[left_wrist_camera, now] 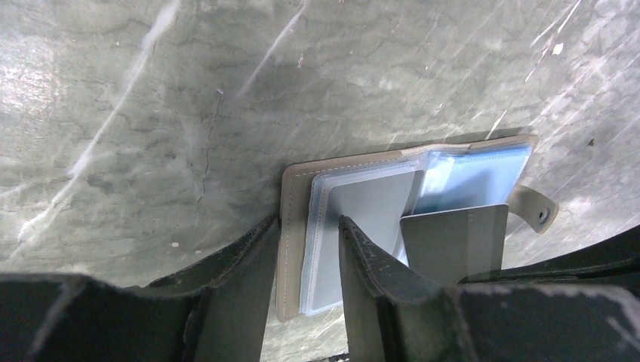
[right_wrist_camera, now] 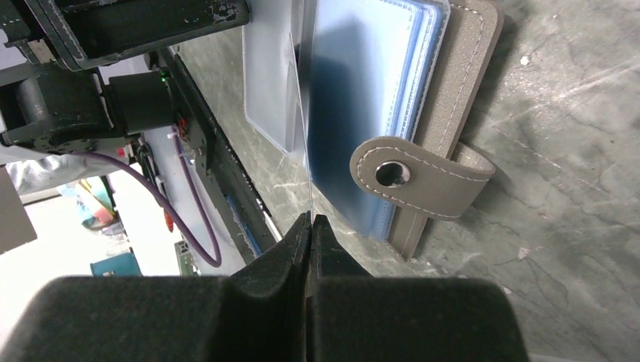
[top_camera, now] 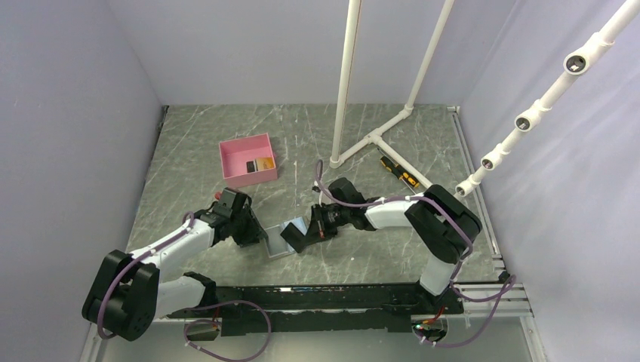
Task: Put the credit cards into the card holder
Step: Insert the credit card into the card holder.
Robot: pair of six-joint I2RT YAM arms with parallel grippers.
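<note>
The card holder (top_camera: 278, 247) lies open on the table, grey cover (left_wrist_camera: 290, 226) down and light blue sleeves (right_wrist_camera: 362, 90) up, its snap strap (right_wrist_camera: 411, 181) hanging off one side. My left gripper (left_wrist_camera: 308, 226) stands astride the holder's left edge, jaws apart, one finger (left_wrist_camera: 370, 264) resting on a sleeve. My right gripper (right_wrist_camera: 310, 219) is shut on a thin credit card (left_wrist_camera: 453, 241), seen edge-on in the right wrist view. The card's far edge reaches the sleeves; whether it is inside a pocket I cannot tell. Two more credit cards, black (top_camera: 250, 166) and orange (top_camera: 264, 163), lie in the pink box (top_camera: 249, 179).
A white pipe frame (top_camera: 370, 139) stands behind my right arm, and a yellow-and-black screwdriver (top_camera: 398, 173) lies beside its foot. The pink box sits behind the left gripper (top_camera: 255, 235). The black base rail (top_camera: 317, 298) runs along the near edge.
</note>
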